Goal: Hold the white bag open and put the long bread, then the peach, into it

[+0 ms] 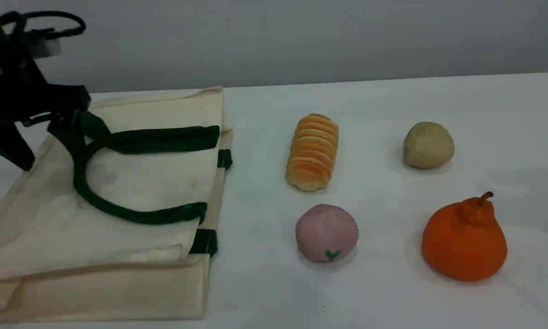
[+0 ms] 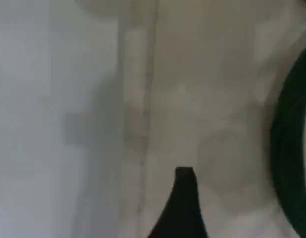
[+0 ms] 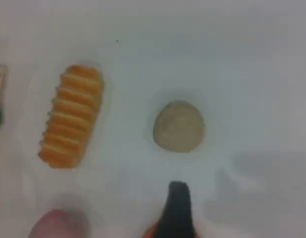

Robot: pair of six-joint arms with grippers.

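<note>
Scene view: cream-white canvas bag [image 1: 132, 183] lies flat at left, left gripper [image 1: 50, 114] over its far corner by the dark green strap handle [image 1: 132, 141]. Ridged golden long bread [image 1: 313, 151] lies lengthwise front-to-back; pink peach [image 1: 326, 233] sits nearer.

Left wrist view: jaws spread, empty, over canvas.

Right wrist view: right gripper [image 3: 178, 208] spread, empty; bread lies left of it, so the right arm is likely the nearer.

The large cream-white canvas tote [image 1: 132, 183] lies flat at the table's [image 1: 383, 301] left; right of it, the ridged golden-orange loaf [image 1: 312, 151] lies behind the round pink peach [image 1: 326, 232], with the round beige ball [image 1: 428, 145] behind the orange pear-shaped fruit [image 1: 464, 240] farther right.
</note>
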